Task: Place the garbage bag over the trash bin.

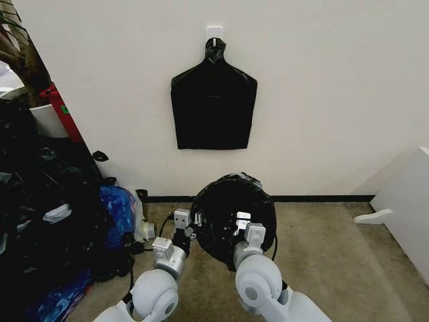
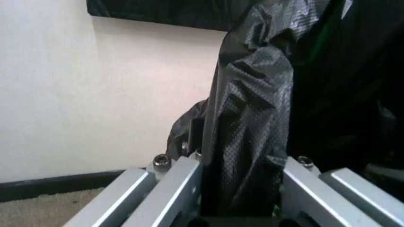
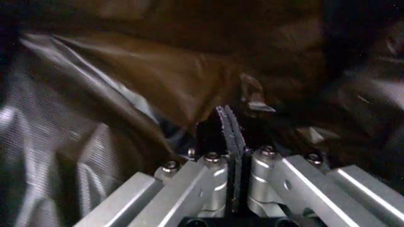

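Garbage bag (image 1: 231, 218) gripped by left pincer (image 1: 192, 233), right pincer (image 1: 236, 228) empty.

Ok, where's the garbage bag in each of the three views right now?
Head view: the garbage bag sits low centre, a round black mass by the wall, left hand and right hand at it.
Left wrist view: bag fold rising between the fingers.
Right wrist view: crinkled plastic ahead of the shut fingers.
Shared landmark: the bag's glossy crinkles.
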